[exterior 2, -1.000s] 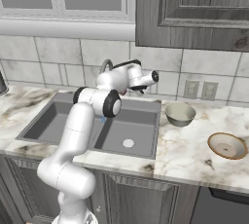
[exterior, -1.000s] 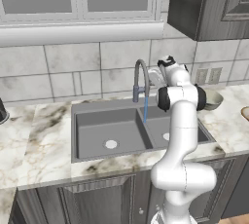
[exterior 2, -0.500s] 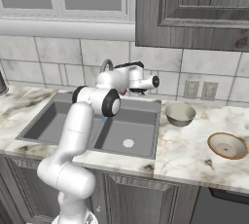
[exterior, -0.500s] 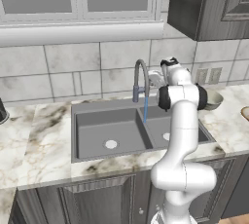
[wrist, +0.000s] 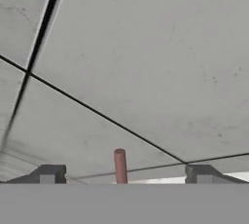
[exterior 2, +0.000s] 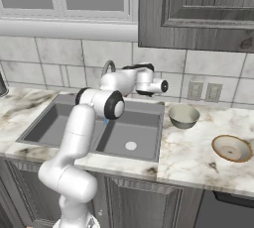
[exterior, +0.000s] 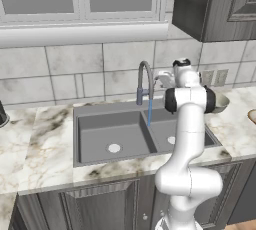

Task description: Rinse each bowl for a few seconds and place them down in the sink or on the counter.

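Note:
One cream bowl (exterior 2: 183, 116) stands on the counter (exterior 2: 193, 147) just right of the sink (exterior 2: 146, 107), and a second bowl (exterior 2: 231, 148) lies further right. In the left base view the nearer bowl (exterior: 219, 103) peeks out behind my arm. My gripper (exterior 2: 151, 84) hovers over the back of the sink beside the faucet (exterior: 145, 76), pointing at the tiled wall. A thin blue stream of water (exterior: 149, 111) falls from the spout into the sink (exterior: 100, 119). In the hand view my gripper (wrist: 124, 174) is open, with a thin reddish rod (wrist: 120, 166) standing untouched between the fingertips.
Dark upper cabinets (exterior 2: 198, 9) hang above the bowls. Wall outlets (exterior 2: 204, 91) sit behind the nearer bowl. A dark object (exterior: 2, 116) stands at the far left of the counter (exterior: 35, 144). Both grey basins hold nothing but their pale drains.
The jaws have gone from shut to wide open. The arm has hardly moved and stays by the faucet; water keeps running.

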